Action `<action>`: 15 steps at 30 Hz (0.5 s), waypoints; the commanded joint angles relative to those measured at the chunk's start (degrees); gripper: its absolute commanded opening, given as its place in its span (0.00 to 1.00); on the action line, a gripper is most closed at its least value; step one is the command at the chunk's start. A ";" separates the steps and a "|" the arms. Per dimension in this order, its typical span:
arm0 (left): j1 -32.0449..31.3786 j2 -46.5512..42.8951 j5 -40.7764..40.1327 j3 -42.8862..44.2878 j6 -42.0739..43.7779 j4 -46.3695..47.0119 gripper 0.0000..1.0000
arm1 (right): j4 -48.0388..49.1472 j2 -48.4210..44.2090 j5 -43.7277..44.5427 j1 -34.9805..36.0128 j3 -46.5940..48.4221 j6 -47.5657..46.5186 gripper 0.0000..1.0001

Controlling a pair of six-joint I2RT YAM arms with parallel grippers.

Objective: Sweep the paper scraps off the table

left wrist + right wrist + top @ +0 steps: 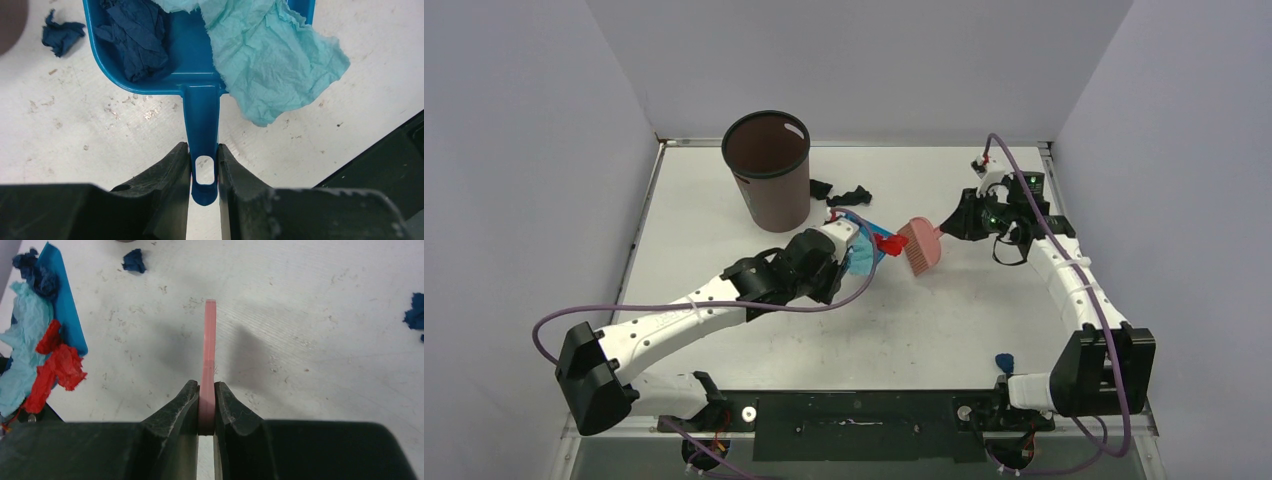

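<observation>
My left gripper (204,165) is shut on the handle of the bright blue dustpan (190,55), which is held above the white table (944,320). The pan holds a dark blue scrap (135,40), a large teal paper (270,60) and a red scrap (57,362). My right gripper (206,390) is shut on the pink brush (209,340), whose head (921,245) is just right of the pan. Loose scraps lie on the table: a dark blue one (61,36) beside the pan, black ones (844,192) behind it, and a dark blue one (1004,361) near the right base.
A brown waste bin (769,170) stands upright at the back left, just behind the left gripper (844,240). Grey walls close the table on three sides. Another dark blue scrap (415,315) shows at the right edge of the right wrist view.
</observation>
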 commanded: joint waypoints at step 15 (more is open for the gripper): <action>18.16 2.02 15.78 22.52 -5.21 0.25 0.00 | 18.73 -8.38 -16.30 -1.37 -12.60 -0.68 0.05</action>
